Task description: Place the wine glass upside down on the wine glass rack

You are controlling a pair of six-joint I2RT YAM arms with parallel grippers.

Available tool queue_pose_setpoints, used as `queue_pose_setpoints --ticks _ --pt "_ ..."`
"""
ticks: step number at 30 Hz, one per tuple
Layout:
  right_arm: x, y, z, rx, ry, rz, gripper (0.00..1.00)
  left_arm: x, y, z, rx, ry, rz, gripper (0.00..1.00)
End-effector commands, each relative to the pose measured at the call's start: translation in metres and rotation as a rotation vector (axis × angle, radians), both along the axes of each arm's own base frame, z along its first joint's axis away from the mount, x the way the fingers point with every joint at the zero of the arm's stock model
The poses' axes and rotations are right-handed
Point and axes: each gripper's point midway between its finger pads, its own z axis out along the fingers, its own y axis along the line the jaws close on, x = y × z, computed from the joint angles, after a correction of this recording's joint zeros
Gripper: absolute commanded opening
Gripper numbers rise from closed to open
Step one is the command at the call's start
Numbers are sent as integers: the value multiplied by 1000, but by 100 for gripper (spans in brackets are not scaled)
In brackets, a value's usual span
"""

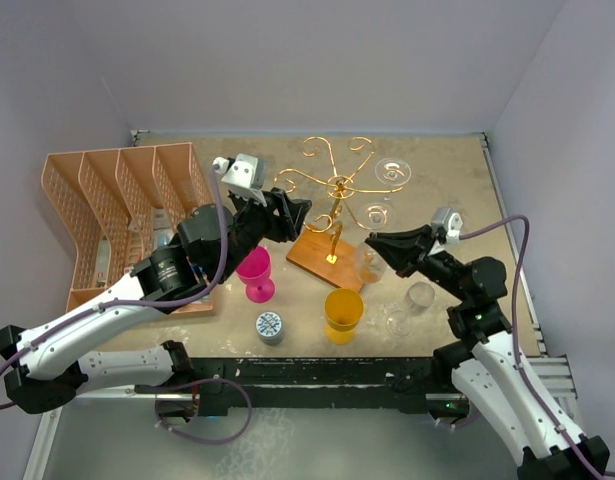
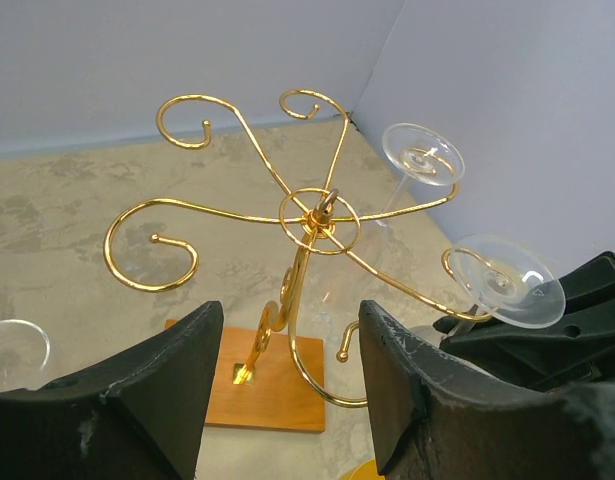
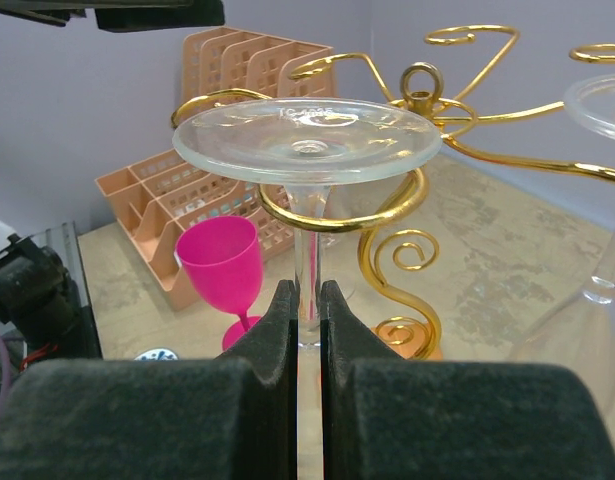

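Looks nearly done: got the upside-down wine glass threaded by its stem into a gold curl of the rack, foot just over the wire, pinched in the right gripper, with the left gripper half open and empty, just needs lowering and letting go.

The right tool hides the bowl and lower stem of the glass in its own wrist view, and most of the base of the rack. Right of the rack's post, a second glass runs off the picture's edge. In the left wrist view the left tool covers the base's left edge, and a clear rim left of the rack is cropped. From above, the left arm covers part of the basket left of the rack; its contents are too small to tell.
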Motion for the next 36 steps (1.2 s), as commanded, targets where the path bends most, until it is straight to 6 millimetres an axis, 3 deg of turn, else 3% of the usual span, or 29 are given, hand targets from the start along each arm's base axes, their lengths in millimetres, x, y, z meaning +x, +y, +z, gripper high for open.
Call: queue_pose_setpoints --ticks 1,5,7,20,29,36 --pt "6 -11 25 78 -62 -83 0 1 2 6 -9 -16 11 54" --pt "18 -10 16 66 -13 -106 0 0 3 8 -10 -18 12 54" --pt "21 -8 12 54 5 -99 5 0 3 7 -9 -18 12 54" --pt "20 -7 3 14 70 -93 61 0 4 10 -5 -23 13 54" --pt "17 -27 -4 -13 232 -215 72 -1 6 12 -8 -25 13 55" --pt "7 -50 21 26 250 -328 74 -3 16 5 28 -1 33 57"
